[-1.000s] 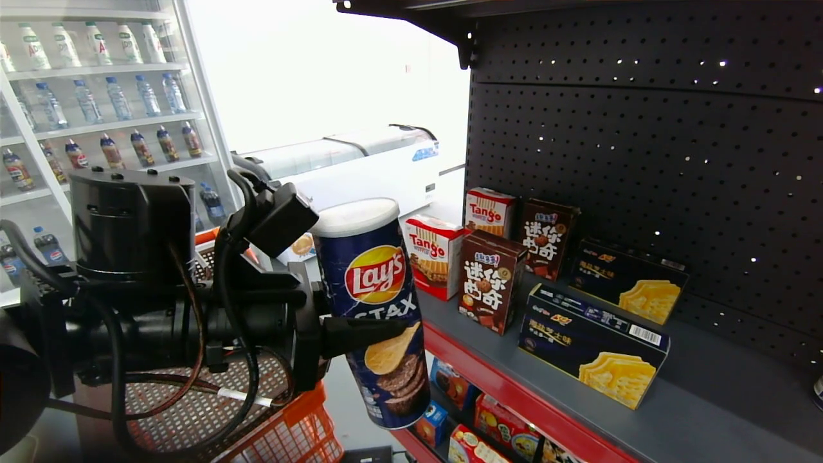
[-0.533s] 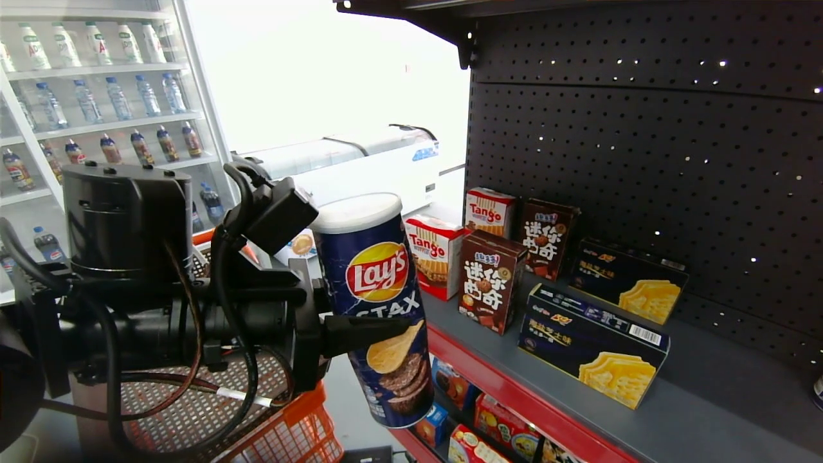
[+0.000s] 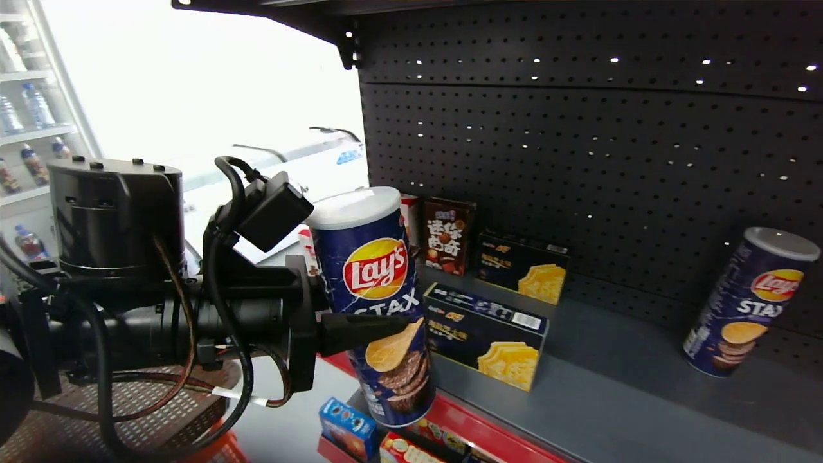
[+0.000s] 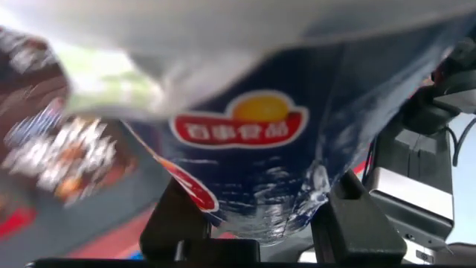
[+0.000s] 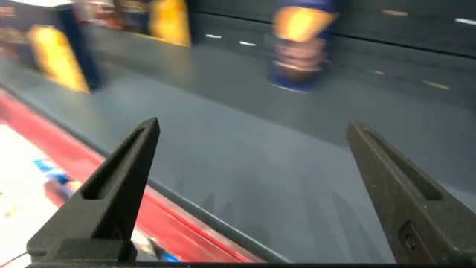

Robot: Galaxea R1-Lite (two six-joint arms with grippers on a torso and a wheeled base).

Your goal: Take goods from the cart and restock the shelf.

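Clamped mid-body in the closed left end effector (image 3: 360,325) beside the shelf (image 3: 611,399): 1 light, stiff, slick-walled chip can (image 3: 370,257), likely dented by hard squeezing.

I hold a dark blue, white-lidded chip can (image 3: 373,257) upright at the grey shelf (image 3: 611,399) edge. A matching can (image 3: 749,302) stands on it.

Black left arm (image 3: 135,328), screw-topped cylindrical joint (image 3: 116,212), looping cables (image 3: 222,270), wedge-fingered black right pincer (image 5: 251,126)
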